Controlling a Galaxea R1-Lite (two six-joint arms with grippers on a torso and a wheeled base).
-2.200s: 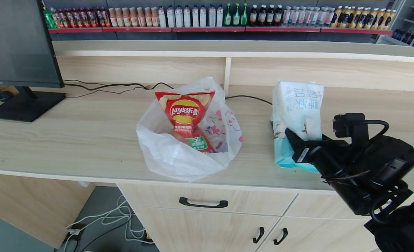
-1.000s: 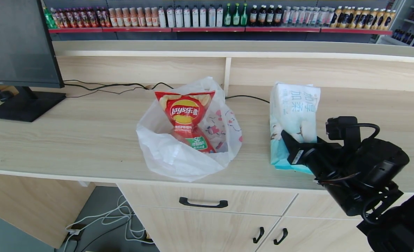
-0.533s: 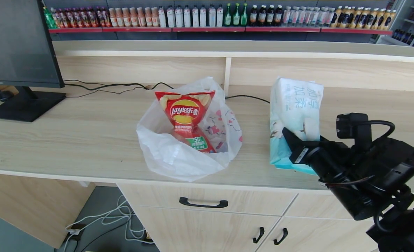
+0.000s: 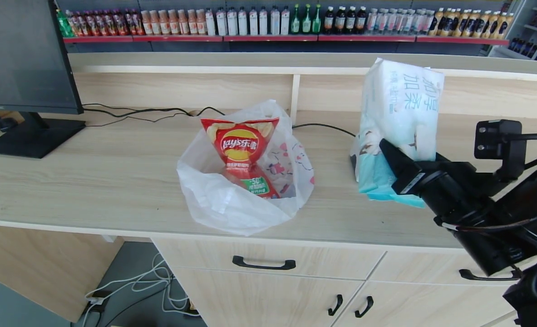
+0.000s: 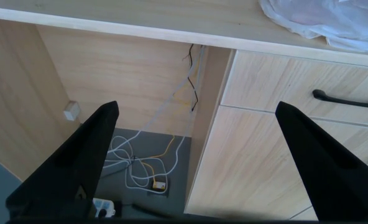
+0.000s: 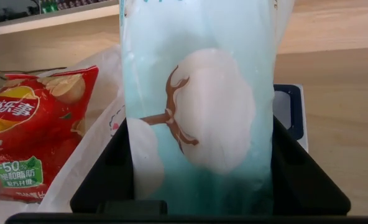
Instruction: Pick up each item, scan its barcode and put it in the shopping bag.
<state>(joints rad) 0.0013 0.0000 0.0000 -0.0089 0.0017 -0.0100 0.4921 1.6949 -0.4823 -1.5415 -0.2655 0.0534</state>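
My right gripper [image 4: 406, 170] is shut on a white and teal tissue pack [image 4: 397, 122], held lifted and tilted above the right side of the counter [image 4: 91, 181]. The right wrist view has the tissue pack [image 6: 199, 118] clamped between the gripper's [image 6: 202, 186] black fingers. A white plastic shopping bag [image 4: 232, 195] sits open at the counter's middle with a red chips bag [image 4: 241, 152] standing inside it; the chips bag [image 6: 28, 137] also appears beside the pack. My left gripper [image 5: 193, 162] is open a little above counter height, out of the head view.
A black monitor [image 4: 23, 59] on its stand occupies the back left, with cables [image 4: 136, 113] along the rear wall. A raised ledge [image 4: 295, 68] runs behind the counter. Drawers with black handles [image 4: 263, 263] are below. A dark flat device [image 6: 289, 115] lies on the counter under the pack.
The right gripper has lifted the tissue pack off the counter, up and slightly right, tilting it more upright. The bag and chips have not moved.
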